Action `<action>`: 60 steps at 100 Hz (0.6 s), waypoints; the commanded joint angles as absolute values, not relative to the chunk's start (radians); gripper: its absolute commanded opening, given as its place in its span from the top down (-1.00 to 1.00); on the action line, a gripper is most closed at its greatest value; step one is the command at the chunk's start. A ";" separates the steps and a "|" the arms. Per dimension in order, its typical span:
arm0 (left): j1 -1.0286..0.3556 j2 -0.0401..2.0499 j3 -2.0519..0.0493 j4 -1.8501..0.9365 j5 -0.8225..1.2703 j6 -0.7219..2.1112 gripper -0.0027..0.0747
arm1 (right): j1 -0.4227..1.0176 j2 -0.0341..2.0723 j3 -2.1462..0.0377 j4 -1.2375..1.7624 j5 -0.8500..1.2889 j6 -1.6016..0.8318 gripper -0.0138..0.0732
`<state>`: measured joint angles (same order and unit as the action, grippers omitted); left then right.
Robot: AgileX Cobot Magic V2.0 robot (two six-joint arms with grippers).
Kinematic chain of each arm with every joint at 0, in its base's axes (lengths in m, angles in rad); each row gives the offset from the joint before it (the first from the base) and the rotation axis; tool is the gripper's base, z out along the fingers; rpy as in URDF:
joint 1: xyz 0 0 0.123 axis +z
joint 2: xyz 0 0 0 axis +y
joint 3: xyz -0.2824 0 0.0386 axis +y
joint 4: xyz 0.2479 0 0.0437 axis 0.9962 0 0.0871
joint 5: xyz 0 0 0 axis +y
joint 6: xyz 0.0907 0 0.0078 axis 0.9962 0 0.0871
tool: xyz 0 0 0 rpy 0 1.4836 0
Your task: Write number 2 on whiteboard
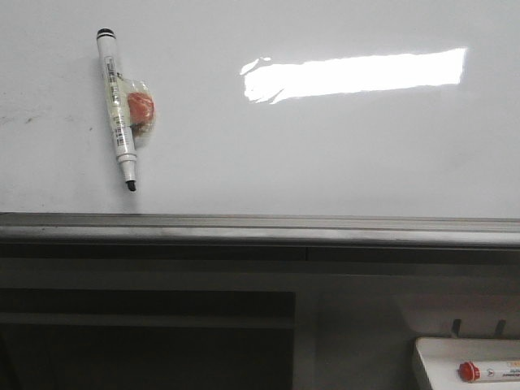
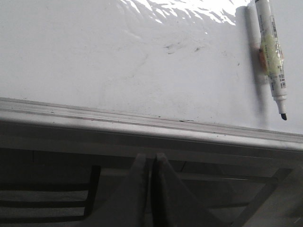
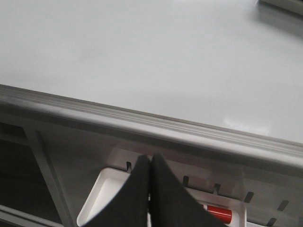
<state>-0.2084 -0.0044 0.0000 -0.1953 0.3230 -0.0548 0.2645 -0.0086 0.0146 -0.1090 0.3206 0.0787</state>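
Start of task: no number 2 is showing yet on the whiteboard (image 1: pixel 325 146), which is filling the upper front view, glossy and glaring. A black-tipped marker (image 1: pixel 116 106) is lying at upper left. Left gripper (image 2: pixel 150 163) and right gripper (image 3: pixel 149 165) are sitting clenched, empty, below the grey rail (image 1: pixel 260 230). Next, likely: left arm reaching for the slim plastic barrel.

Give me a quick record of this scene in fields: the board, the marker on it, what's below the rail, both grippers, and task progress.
board: large glossy white whiteboard, no number 2 on it, faint grey smudges only
marker: uncapped black-tipped white marker lying on board, red blob taped to it
tray: small white tray below rail, holding red-capped marker
left gripper: shut, empty
right gripper: shut, empty
progress: writing not started
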 commanded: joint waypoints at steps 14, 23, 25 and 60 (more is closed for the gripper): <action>-0.205 -0.031 0.013 -0.074 0.249 -0.053 0.98 | 0.259 -0.030 0.039 -0.118 0.299 0.080 0.85; -0.205 -0.031 0.013 -0.074 0.249 -0.053 0.98 | 0.259 -0.030 0.039 -0.118 0.285 0.080 0.85; -0.205 -0.031 0.013 -0.074 0.249 -0.053 0.98 | 0.259 -0.030 0.039 -0.118 0.284 0.080 0.85; -0.207 -0.031 0.011 -0.595 0.131 -0.059 0.98 | 0.259 -0.030 0.039 0.187 -0.021 0.080 0.85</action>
<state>-0.2084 -0.0044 0.0000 -0.3743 0.2529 -0.0509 0.2645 -0.0086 0.0146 0.0479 0.1640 0.0787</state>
